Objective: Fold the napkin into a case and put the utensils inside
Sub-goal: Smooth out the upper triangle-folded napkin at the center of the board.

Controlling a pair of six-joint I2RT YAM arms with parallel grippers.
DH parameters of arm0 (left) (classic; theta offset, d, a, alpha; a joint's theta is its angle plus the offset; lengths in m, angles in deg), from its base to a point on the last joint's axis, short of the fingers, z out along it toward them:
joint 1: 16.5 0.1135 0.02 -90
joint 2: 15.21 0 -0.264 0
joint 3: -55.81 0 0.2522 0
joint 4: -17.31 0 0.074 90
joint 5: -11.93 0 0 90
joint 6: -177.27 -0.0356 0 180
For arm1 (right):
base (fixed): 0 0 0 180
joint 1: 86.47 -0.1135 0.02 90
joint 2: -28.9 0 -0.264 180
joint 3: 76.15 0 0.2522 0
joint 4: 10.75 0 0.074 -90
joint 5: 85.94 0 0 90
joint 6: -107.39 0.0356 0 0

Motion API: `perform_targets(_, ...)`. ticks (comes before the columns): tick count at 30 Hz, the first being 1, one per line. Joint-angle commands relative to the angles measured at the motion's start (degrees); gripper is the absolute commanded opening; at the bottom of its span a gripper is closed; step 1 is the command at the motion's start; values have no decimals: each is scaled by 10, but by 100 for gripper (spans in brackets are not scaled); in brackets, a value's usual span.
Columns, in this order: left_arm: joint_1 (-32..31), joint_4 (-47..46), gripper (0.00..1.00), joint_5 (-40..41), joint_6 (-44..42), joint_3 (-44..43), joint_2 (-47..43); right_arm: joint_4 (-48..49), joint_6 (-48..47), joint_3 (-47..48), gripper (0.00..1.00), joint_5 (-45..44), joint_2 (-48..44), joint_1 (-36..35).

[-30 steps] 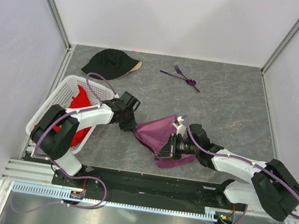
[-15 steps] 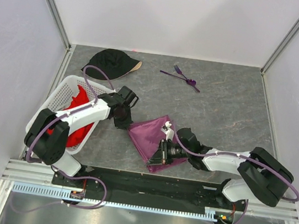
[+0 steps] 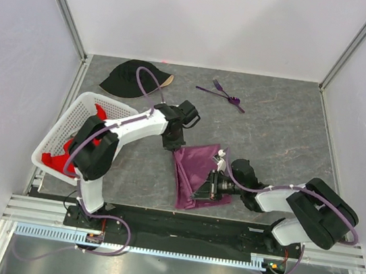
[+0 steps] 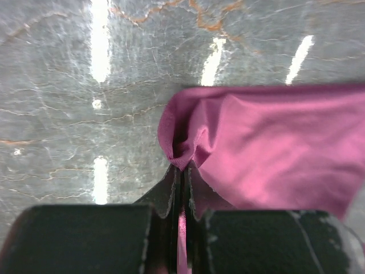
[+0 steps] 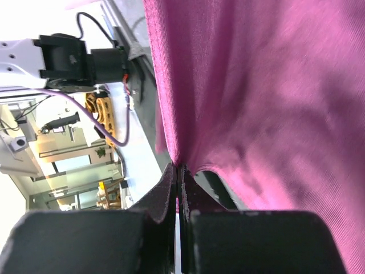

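The plum-purple napkin (image 3: 195,169) lies bunched and partly folded on the grey table, between both arms. My left gripper (image 3: 174,143) is shut on the napkin's upper-left corner; in the left wrist view the cloth (image 4: 274,148) is pinched at the tips of the gripper (image 4: 182,168). My right gripper (image 3: 204,185) is shut on the cloth's lower left part, and its wrist view shows the napkin (image 5: 256,85) hanging from the closed gripper (image 5: 178,168). The purple utensils (image 3: 224,95), one a fork, lie together at the far side of the table, apart from both grippers.
A black cap (image 3: 135,77) lies at the far left of the table. A white lattice basket (image 3: 67,124) stands at the left edge with a red cloth (image 3: 63,161) inside. The left arm reaches over the basket's far corner.
My left gripper has shut on the napkin's corner and carried it to the right and slightly away, so the cloth is now narrower and bunched. The right gripper stayed shut on it.
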Motion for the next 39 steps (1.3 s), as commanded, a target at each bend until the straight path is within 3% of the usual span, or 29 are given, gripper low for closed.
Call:
perform_targets(1,-5,2,2,94,54,-52,30,-11,-34,-36,0,65,22,4)
perform_targets(8,-32,3,2,119,68,-89,41,-36,-68,-37,0,59,44,14)
perform_targets(15,-43,2,2,103,49,-93,46,-220,-161,57,0,10,-6,14)
perform_targets(20,-45,-1,2,89,40,-88,47,-266,-186,105,15,-1,-14,15)
perform_targets(21,-45,-6,2,84,30,-87,46,-273,-185,116,27,-2,-14,16)
perform_targets(27,-39,-36,3,47,-71,-74,31,-316,-192,138,61,-32,-34,38)
perform_targets(28,-33,-36,10,43,-79,-68,28,-322,-194,139,67,-39,-37,46)
perform_targets(30,-23,-37,14,21,-111,-65,26,-332,-197,140,78,-41,-47,59)
perform_targets(32,-9,-44,25,6,-134,-56,14,-342,-201,139,82,-44,-57,65)
perform_targets(34,4,-44,38,1,-148,-45,6,-350,-203,140,84,-55,-64,72)
perform_targets(39,31,-28,49,-2,-204,-39,-37,-368,-209,140,80,-87,-49,77)
